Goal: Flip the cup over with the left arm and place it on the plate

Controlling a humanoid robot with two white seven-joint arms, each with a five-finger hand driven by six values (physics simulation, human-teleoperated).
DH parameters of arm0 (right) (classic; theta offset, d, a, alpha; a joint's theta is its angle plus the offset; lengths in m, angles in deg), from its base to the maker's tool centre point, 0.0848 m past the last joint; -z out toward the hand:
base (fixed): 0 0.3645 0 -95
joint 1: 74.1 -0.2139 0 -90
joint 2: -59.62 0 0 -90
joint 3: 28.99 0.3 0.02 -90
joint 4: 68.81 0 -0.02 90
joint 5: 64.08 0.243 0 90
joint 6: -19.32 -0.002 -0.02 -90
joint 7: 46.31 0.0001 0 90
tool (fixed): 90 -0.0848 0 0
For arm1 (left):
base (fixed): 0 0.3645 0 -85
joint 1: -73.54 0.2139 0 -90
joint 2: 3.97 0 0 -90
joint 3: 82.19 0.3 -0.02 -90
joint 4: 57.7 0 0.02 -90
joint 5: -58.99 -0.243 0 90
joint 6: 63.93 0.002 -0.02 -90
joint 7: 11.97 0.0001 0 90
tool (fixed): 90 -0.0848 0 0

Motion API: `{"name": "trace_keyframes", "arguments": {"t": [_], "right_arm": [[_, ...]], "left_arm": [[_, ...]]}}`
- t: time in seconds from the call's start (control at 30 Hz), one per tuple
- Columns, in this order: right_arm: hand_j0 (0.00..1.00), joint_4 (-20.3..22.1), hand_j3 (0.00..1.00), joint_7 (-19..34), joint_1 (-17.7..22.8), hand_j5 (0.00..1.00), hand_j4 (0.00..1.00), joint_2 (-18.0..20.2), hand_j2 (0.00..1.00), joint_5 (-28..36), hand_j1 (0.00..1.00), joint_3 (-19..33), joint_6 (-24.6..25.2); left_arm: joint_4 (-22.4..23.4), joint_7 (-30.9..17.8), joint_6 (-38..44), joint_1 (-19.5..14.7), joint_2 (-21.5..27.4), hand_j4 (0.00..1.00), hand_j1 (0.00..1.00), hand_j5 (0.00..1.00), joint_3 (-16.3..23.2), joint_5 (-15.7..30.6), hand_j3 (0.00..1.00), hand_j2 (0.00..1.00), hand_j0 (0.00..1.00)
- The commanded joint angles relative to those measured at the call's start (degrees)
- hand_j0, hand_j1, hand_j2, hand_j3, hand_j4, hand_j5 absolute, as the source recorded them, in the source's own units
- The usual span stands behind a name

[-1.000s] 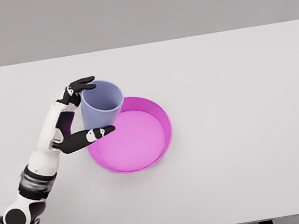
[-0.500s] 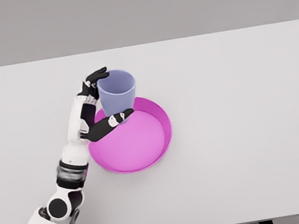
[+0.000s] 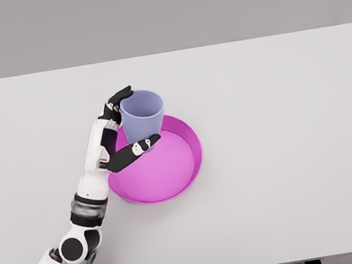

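A pale blue cup [image 3: 141, 115] stands upright with its mouth up, held over the far left part of the magenta plate [image 3: 188, 163]. My left hand [image 3: 124, 123] is shut on the cup, with the upper fingers against its left wall and the thumb [image 3: 134, 152] across its lower front. The cup's base is hidden behind the thumb, so I cannot tell whether it touches the plate. The left arm runs down to the lower left corner. No right arm shows.
The white table [image 3: 281, 122] spreads wide around the plate, with its front edge near the bottom of the picture. A grey wall lies behind it.
The left hand carried the cup to the right, from beside the plate's left rim to over its far left part, then lowered it slightly. The forearm swung inward.
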Motion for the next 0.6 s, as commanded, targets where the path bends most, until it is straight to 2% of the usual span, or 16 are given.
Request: {"name": "trace_keyframes", "arguments": {"t": [0.0, 0.37, 0.57], "right_arm": [[1.00, -0.01, 1.00, 0.01, 0.00, 1.00, 1.00, 0.01, 1.00, 0.01, 1.00, 0.00, 0.00], [1.00, -0.01, 1.00, 0.01, 0.00, 1.00, 1.00, 0.01, 1.00, 0.01, 1.00, 0.00, 0.00], [1.00, -0.01, 1.00, 0.01, 0.00, 1.00, 1.00, 0.01, 1.00, 0.01, 1.00, 0.00, 0.00]], "left_arm": [[-0.68, 0.09, -0.01, 0.00, 0.25, 0.79, 0.79, 0.79, -0.01, 0.04, 0.79, 0.79, 0.79], [-2.18, 0.18, -0.01, 0.00, 0.25, 0.96, 0.96, 0.96, -0.01, 0.39, 0.96, 0.96, 0.96], [-2.35, 0.18, -0.01, 0.09, 0.33, 0.97, 0.97, 0.97, -0.01, 0.57, 0.97, 0.97, 0.97]]}}
